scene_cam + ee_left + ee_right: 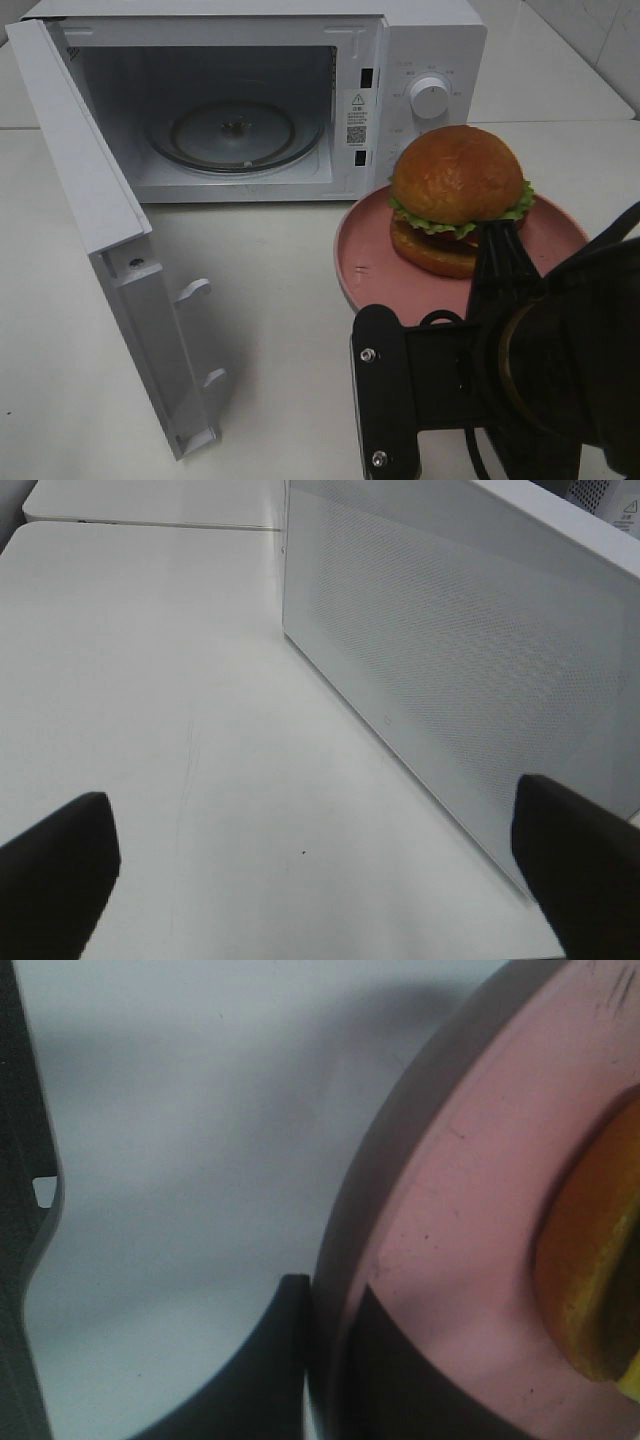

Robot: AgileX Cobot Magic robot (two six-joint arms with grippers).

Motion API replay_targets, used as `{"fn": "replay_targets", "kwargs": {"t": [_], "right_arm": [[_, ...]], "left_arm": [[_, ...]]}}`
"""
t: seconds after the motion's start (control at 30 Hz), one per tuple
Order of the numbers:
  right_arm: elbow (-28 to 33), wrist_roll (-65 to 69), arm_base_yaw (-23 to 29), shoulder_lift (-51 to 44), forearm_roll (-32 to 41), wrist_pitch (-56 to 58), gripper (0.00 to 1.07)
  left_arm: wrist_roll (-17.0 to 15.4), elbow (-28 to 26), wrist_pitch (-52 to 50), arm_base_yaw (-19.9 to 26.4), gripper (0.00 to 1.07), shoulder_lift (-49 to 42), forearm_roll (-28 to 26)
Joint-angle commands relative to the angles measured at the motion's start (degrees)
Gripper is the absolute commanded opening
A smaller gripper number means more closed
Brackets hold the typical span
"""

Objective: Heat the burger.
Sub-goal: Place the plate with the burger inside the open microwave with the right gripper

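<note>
So the burger (pixel 457 195) sits on a pink plate (pixel 360 250), just past the tips of the right gripper (pixel 335 1360). The jaws look nearly pressed together with the plate's near rim between them, one finger under the edge and one on top. Looks like a pinch on the rim to me, though I can't swear how hard it's squeezing. The burger itself isn't touched.

The left gripper (pixel 320 880) has its jaws spread wide with only bare table between them. The outer face of the door (pixel 450 660) stands just ahead of them.

On handling: that stack looks tall, soft and top-heavy, and the glossy bun is probably slippery. Grab it directly and I'd guess it squashes or the layers slide apart. The plate is stiff, so the rim is the smart place to hold. It's a one-sided grip though, so I'd keep it level or the burger skates off. The microwave (pixel 430 50) is open and its glass turntable (pixel 235 135) is bare.
</note>
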Motion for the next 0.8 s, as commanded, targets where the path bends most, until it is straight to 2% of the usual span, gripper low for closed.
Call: {"fn": "replay_targets", "kwargs": {"t": [0.03,0.37,0.6,0.7,0.8], "right_arm": [[0.2,-3.7,0.2,-0.7,-4.7,-0.9,0.01],[0.2,-11.5,0.2,-0.7,-9.7,-6.2,0.01],[0.2,-8.7,0.2,-0.7,-10.0,-9.0,0.01],[0.4,-12.9,-0.6,-0.7,-9.5,-11.7,0.0],[0.4,-17.3,-3.8,-0.7,-7.4,-15.0,0.0]], "left_arm": [[-0.1,0.2,-0.3,0.0,1.0,-1.0,-0.6],[-0.1,0.2,-0.3,0.0,1.0,-1.0,-0.6],[-0.1,0.2,-0.3,0.0,1.0,-1.0,-0.6],[-0.1,0.2,-0.3,0.0,1.0,-1.0,-0.6],[-0.1,0.2,-0.3,0.0,1.0,-1.0,-0.6]]}}
